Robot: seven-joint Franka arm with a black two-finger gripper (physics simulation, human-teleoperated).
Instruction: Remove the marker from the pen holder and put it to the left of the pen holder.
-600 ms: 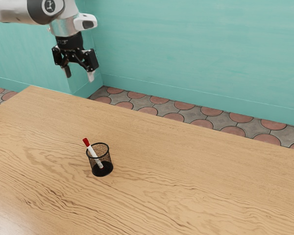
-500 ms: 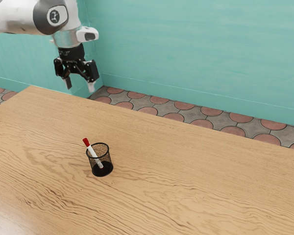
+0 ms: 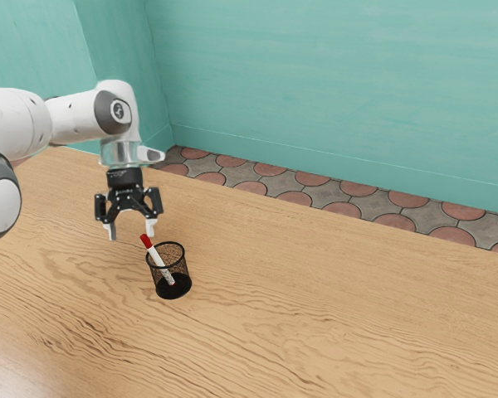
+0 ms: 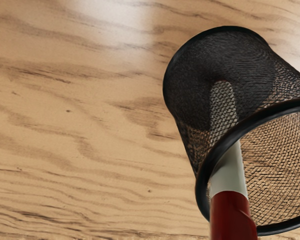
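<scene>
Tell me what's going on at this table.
A robot arm has its end effector open, hovering just above and beside a black mesh pen holder. It isn't holding anything. The marker is in the holder, leaning against the rim with its red cap sticking out. The job is to lift it out and lay it to the left of the holder; that hasn't happened yet.

The arm (image 3: 75, 118) has smooth, rounded white casings, charcoal joint covers (image 3: 107, 114) with pale round discs (image 3: 1, 206), one bearing a dark emblem, a silvery wrist section (image 3: 120, 152), and a black, angular, jointed gripper (image 3: 132, 230) with pale, slender fingers (image 3: 152, 228).
</scene>
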